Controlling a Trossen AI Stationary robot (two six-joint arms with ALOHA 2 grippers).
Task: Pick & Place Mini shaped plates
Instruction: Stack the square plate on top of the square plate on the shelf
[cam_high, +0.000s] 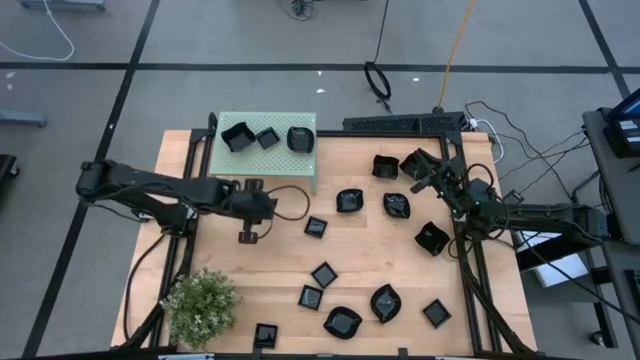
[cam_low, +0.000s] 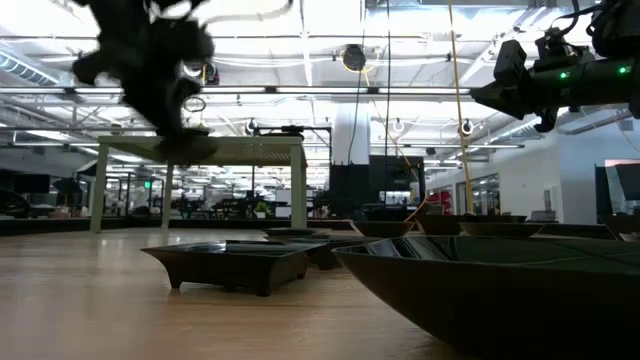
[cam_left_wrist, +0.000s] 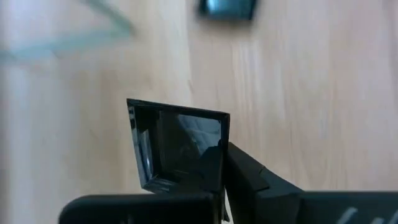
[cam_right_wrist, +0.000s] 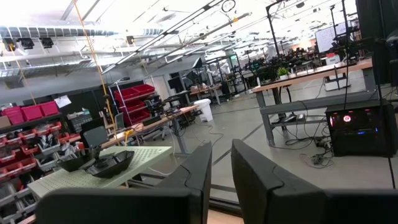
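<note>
Nearest the low camera, a wide glossy black round dish (cam_low: 500, 285) fills the foreground on the pale wooden table (cam_low: 90, 300), with a glossy black square dish (cam_low: 235, 262) resting flat just behind it. Seen from above, more of the small black dishes lie scattered over the table's near and middle parts: a leaf-shaped dish with a wavy rim (cam_high: 386, 302), a round one (cam_high: 342, 321) beside it, and small square ones (cam_high: 323, 273) between them and the centre. The left pincer (cam_high: 249, 235) hangs above the table's left-centre, clamped tight on the rim of a small black square plate (cam_left_wrist: 177, 146), which its wrist view shows tilted and lifted clear of the wood. A small green potted plant (cam_high: 201, 303) stands at the near left corner. Farther back, the pale green perforated stand (cam_high: 266, 150) carries three black dishes (cam_high: 267, 138) on its top. The right pincer (cam_high: 428, 180) is raised over the far right of the table, its fingers (cam_right_wrist: 193, 171) standing a narrow gap apart with nothing between them; black dishes (cam_high: 397, 206) lie on the wood close by.
</note>
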